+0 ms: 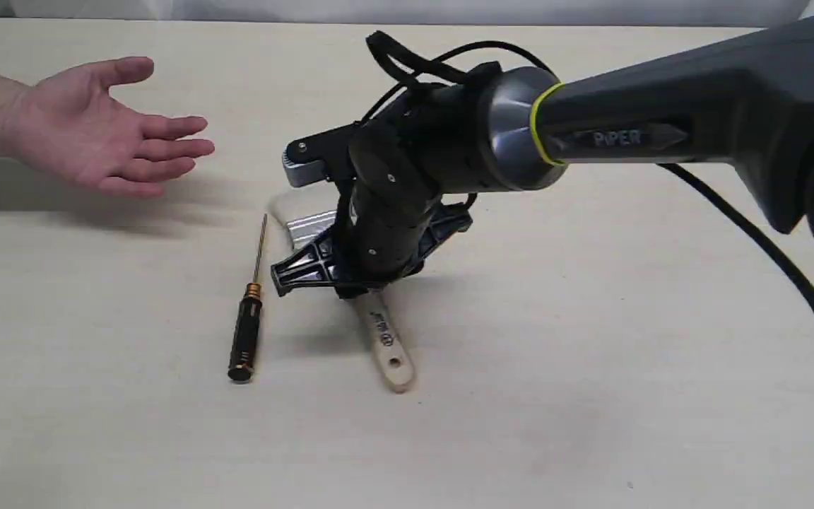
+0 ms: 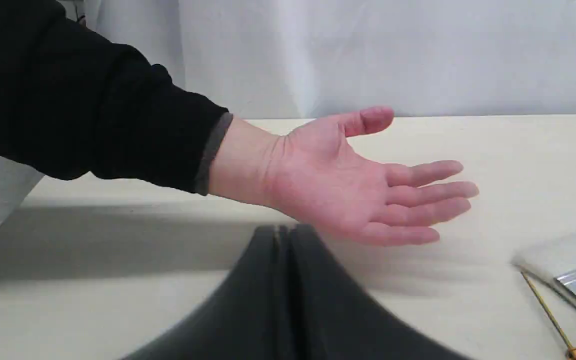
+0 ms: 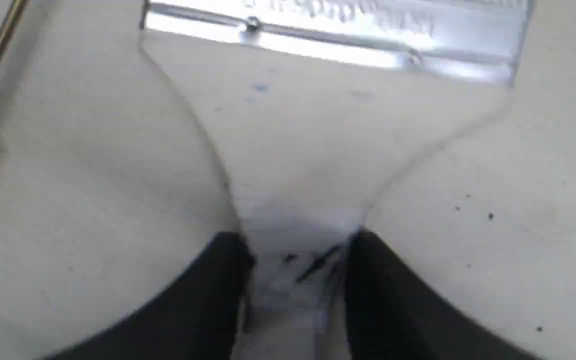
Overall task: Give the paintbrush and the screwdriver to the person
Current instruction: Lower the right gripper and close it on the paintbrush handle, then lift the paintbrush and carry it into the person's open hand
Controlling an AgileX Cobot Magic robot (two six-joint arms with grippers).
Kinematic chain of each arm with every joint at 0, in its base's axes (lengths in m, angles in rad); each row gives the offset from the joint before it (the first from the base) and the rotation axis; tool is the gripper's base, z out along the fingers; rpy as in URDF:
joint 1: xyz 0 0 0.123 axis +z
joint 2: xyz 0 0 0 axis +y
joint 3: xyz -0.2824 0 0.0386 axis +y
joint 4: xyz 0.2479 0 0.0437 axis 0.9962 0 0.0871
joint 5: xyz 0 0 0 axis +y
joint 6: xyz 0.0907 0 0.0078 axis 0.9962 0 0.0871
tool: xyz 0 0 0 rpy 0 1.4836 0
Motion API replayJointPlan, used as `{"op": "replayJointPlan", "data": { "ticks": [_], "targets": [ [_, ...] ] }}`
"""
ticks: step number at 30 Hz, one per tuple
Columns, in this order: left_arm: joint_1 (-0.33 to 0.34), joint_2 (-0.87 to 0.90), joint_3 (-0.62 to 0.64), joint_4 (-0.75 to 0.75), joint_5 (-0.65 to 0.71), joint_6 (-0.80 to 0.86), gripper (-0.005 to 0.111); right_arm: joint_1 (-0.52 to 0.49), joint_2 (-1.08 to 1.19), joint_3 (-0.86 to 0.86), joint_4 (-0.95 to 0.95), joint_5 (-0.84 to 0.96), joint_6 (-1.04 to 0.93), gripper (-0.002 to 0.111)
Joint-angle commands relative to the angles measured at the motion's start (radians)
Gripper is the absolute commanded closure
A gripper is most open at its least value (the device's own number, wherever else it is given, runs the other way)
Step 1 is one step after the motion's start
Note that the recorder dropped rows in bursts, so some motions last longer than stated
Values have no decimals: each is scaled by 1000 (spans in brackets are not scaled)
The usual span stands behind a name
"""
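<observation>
Right gripper [image 3: 298, 242] jaws pinch paintbrush [image 1: 386, 339] handle, brush flat on table [image 1: 591, 396]; left gripper [image 2: 285, 237] jaws closed, empty; screwdriver [image 1: 247, 331] untouched; person [image 1: 89, 134] palm open; nothing handed yet.

Heads up: your right arm [image 1: 661, 120] covers paintbrush [image 1: 386, 339] mid-section in exterior view; handle print too small to read. Person [image 1: 89, 134] cut off at forearm by left edge. Left pincer [image 2: 285, 240] blurred, clipped by frame bottom. Screwdriver [image 2: 550, 315] handle lost past same edge. Right wrist view soft throughout; right pincer [image 3: 298, 240] just dark smears hugging handle; ferrule clipped at top.
</observation>
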Motion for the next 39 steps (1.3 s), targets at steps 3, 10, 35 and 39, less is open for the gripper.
{"op": "replayJointPlan", "data": {
  "ticks": [3, 10, 35, 39],
  "targets": [
    [-8, -2, 2, -4, -4, -2, 107, -8, 33, 18, -126, 102, -7, 104],
    [-8, -2, 2, -4, -4, -2, 107, 6, -122, 18, -154, 202, -96, 104],
    [-8, -2, 2, -1, -8, -2, 107, 149, -168, -248, -123, -231, -119, 104],
    [-8, -2, 2, -1, -8, -2, 107, 158, -56, -250, -107, -291, -119, 91]
  ]
}}
